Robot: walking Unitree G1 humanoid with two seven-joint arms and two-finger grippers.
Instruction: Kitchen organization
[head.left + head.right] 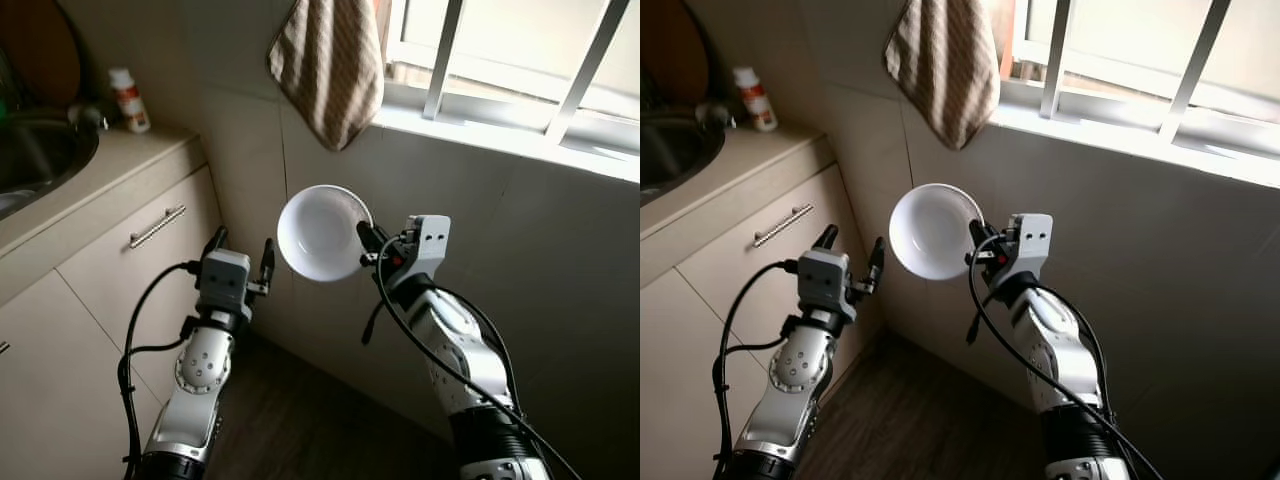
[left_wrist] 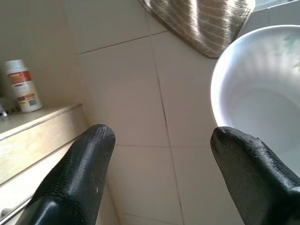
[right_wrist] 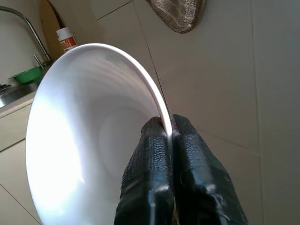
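A white bowl hangs in the air in front of the tiled wall, tipped on its side with its hollow facing me. My right gripper is shut on the bowl's rim, one finger inside and one outside. Just left of the bowl, my left gripper is raised and open, with nothing between its fingers. The bowl lies close beside one left fingertip without touching it.
A counter with a steel sink and a small white bottle runs along the left, over cabinet drawers with a bar handle. A striped cloth hangs just left of the barred window. Dark floor lies below.
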